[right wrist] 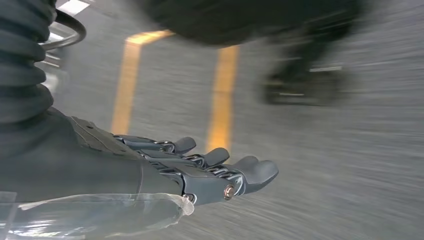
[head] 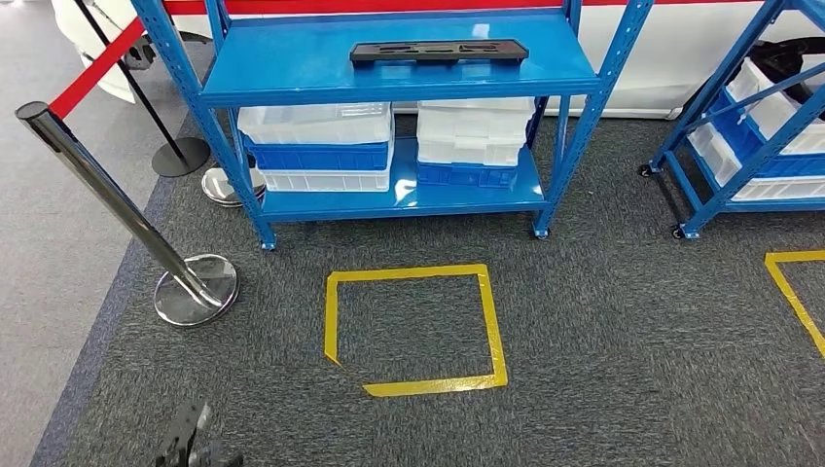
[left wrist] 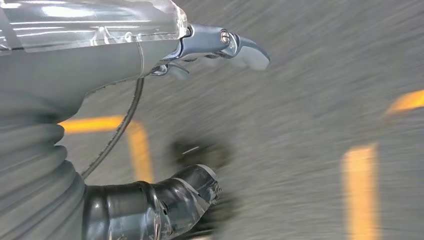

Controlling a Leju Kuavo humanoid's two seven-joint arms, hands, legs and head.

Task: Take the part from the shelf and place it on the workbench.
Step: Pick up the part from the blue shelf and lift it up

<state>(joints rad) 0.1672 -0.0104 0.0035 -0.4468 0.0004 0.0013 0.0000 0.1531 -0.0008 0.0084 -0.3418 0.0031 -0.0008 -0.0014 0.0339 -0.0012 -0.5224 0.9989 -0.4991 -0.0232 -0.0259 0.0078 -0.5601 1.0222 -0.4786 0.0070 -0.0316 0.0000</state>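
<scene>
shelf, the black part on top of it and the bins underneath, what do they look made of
Shelf: painted metal by the look, glossy blue with perforated uprights. Black part: likely moulded plastic, matt with recessed shapes; could be rubber. Bins: plastic, some translucent white, some solid blue, stacked on the lower level.

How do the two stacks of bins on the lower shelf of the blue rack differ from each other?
The left stack is wider than the right stack. In the left stack the blue bin sits in the middle, between clear bins above and below it; in the right stack the blue bin is at the bottom, under the clear ones. The left stack stands about as near the front edge of the lower shelf as the right stack. Both mix clear and blue bins and stand under the black part.
</scene>
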